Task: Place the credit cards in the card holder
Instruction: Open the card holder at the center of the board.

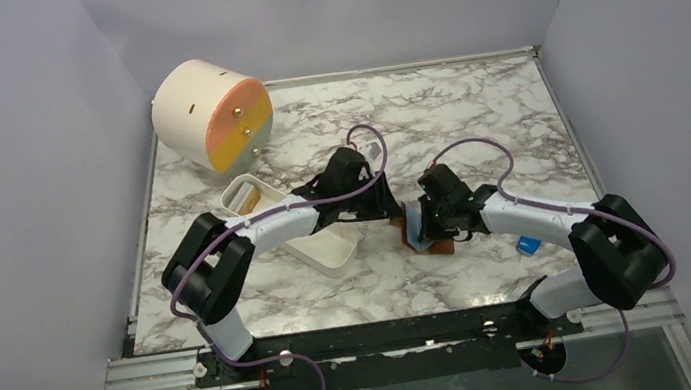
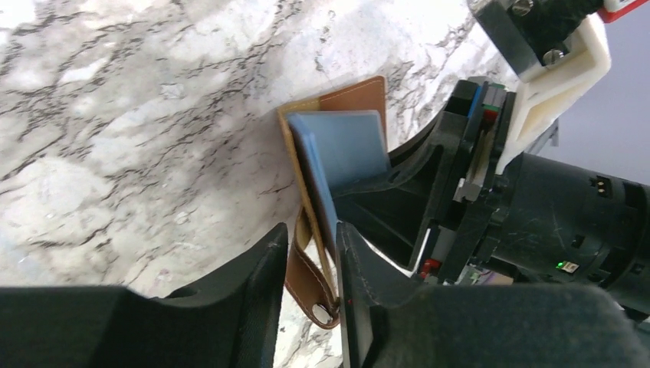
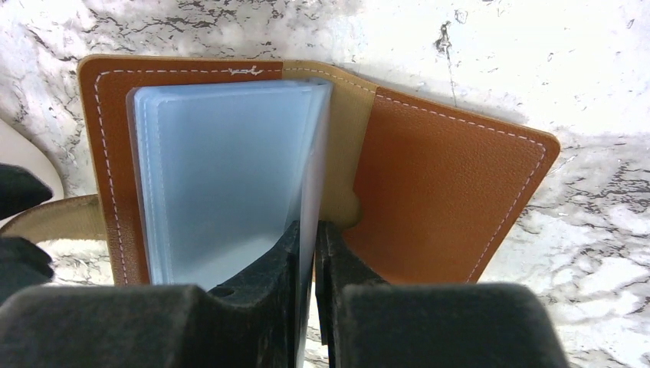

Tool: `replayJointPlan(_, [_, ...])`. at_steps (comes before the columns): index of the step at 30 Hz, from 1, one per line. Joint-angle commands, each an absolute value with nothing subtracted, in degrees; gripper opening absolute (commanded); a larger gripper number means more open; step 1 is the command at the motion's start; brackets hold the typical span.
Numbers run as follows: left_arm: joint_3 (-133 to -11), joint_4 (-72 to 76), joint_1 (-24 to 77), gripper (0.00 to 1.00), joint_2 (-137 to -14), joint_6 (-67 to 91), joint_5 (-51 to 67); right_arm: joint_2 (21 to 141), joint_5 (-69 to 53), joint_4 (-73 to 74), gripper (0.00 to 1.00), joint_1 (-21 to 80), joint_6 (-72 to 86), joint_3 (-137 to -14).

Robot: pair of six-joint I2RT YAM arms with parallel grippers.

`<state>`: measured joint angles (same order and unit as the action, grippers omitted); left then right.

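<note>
**A:** Which step is this?

**B:** Opening a pocket. The card holder (image 3: pixel 452 176) lies spread on the counter (image 1: pixel 473 118), midway between the two arms. The right pincer (image 3: pixel 308 230) is pinched shut on one leaf of its pale blue pockets (image 3: pixel 222 176), holding it apart from the rest.

**A:** And the left?

**B:** The left pincer (image 2: pixel 310 234) straddles the holder's edge by the snap strap (image 2: pixel 310 295). Its fingers are parted and look loose rather than clamped. Neither pincer carries a card.

**A:** Where are the cards?

**B:** Something orange-yellow sits in the white tray (image 1: pixel 328 248) beside the left arm. It's probably a card, but it's too small to be sure.

**A:** Next move?

**B:** I'd say the right should soon let go of the pocket leaf. The left needs to stay at the holder and close on its edge.
</note>
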<state>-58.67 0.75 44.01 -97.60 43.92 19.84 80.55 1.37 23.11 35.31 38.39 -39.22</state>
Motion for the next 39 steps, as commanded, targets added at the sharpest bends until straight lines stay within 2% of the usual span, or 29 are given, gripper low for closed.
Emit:
replayJointPlan(1, [-58.29, 5.94, 44.38, 0.35, -99.74, 42.96, 25.55, 79.26, 3.56, 20.72, 0.11, 35.68, 38.43, -38.27])
replayJointPlan(7, [-57.42, 10.78, 44.37, 0.44, -101.46, 44.14, 29.13, 78.93, 3.69, 20.90, 0.10, 35.68, 38.10, -38.42])
replayJointPlan(13, [-57.60, 11.45, 44.38, 0.43, -103.79, 44.10, 28.43, 78.95, 3.59, 20.82, 0.10, 35.68, 38.10, -38.18])
replayJointPlan(21, [-57.97, 11.43, 44.37, 0.26, -105.03, 44.12, 28.33, 78.69, 4.25, 20.90, 0.10, 35.64, 37.88, -38.21])
replayJointPlan(25, [-57.78, 12.20, 44.38, 0.06, -105.02, 44.59, 28.56, 78.88, 4.31, 21.43, 0.11, 35.68, 37.69, -38.59])
replayJointPlan(27, [-57.66, 12.34, 44.38, 0.00, -104.99, 44.73, 28.56, 78.48, 4.92, 23.43, 0.17, 35.68, 37.70, -39.84])
replayJointPlan(34, [-57.04, 11.86, 44.38, 0.00, -104.44, 44.74, 27.80, 72.78, 7.80, 33.09, 0.41, 35.66, 36.63, -46.65])
replayJointPlan(39, [-56.79, 12.12, 44.34, 0.00, -103.98, 45.49, 27.62, 68.98, 2.48, 31.61, 0.45, 35.68, 35.32, -47.44])
